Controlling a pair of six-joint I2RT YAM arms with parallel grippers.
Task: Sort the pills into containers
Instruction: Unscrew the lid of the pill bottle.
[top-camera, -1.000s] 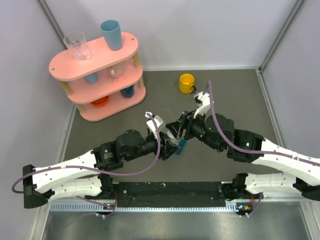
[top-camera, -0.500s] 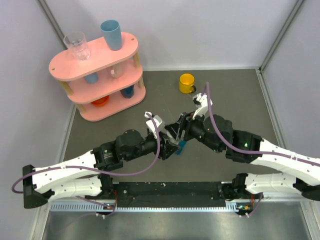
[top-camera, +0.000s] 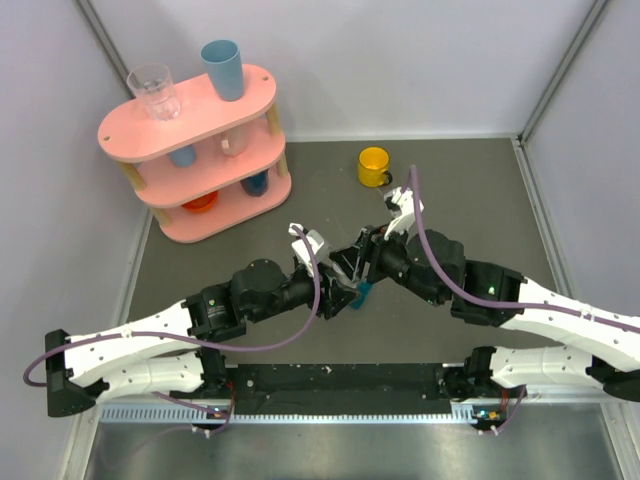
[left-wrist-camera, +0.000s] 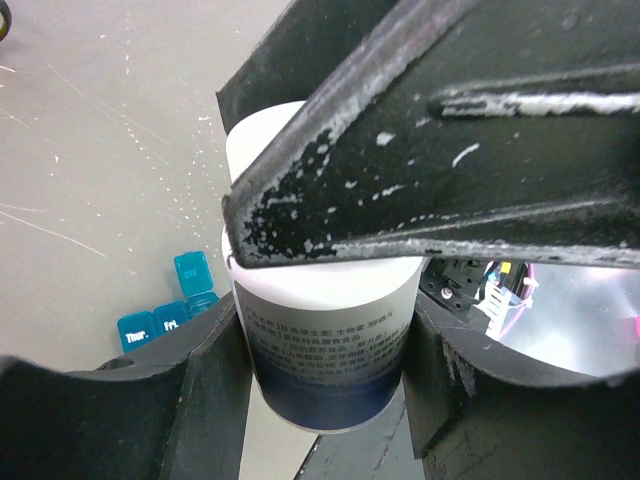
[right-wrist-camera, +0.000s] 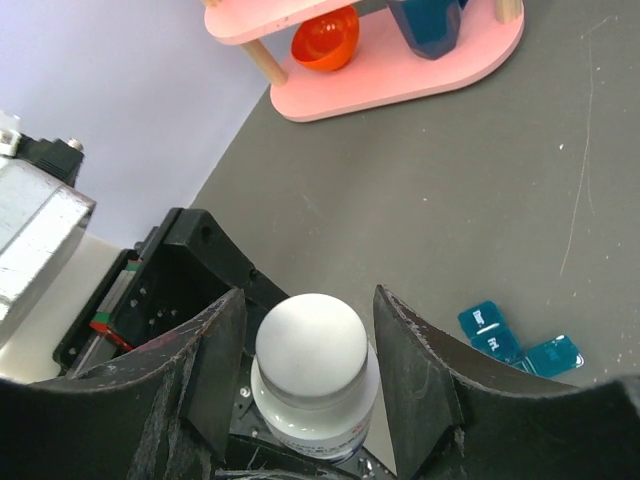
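Left gripper (left-wrist-camera: 322, 388) clamps the small white plastic bottle (left-wrist-camera: 320, 310). Right gripper (right-wrist-camera: 308, 335) flanks its cap (right-wrist-camera: 312, 350), and I can't tell if it's pinching. Dark-teal rectangular plastic pill box (right-wrist-camera: 520, 340) lies at three o'clock, long axis one-to-seven.

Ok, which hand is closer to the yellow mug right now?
Right, narrowly. The two meet at one spot: the right hand sits on the side facing the yellow mug, the left hand just behind it, slightly farther off.
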